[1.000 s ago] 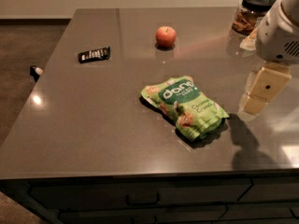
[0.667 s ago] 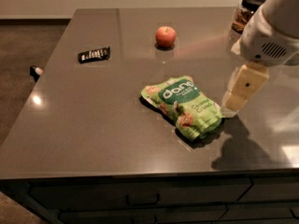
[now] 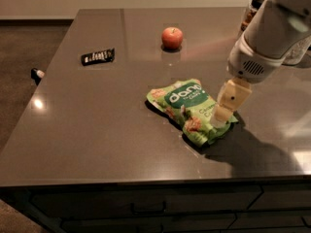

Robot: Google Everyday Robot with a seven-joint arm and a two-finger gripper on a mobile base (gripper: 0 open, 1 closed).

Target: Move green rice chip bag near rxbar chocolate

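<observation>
One step is in hand: the grasp approach. The hand (image 3: pixel 217 121) hangs at the right edge of the green rice chip bag (image 3: pixel 187 106), mid-way along the worktop (image 3: pixel 97 130); whether it is open or closed cannot be told. Next: grip the bag and carry it across to the rxbar chocolate (image 3: pixel 97 57).

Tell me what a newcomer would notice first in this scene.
The bright green rice chip bag lies in the middle of the dark table, with the gripper at its right edge. A red apple stands behind it, and the black rxbar chocolate lies far left.
</observation>
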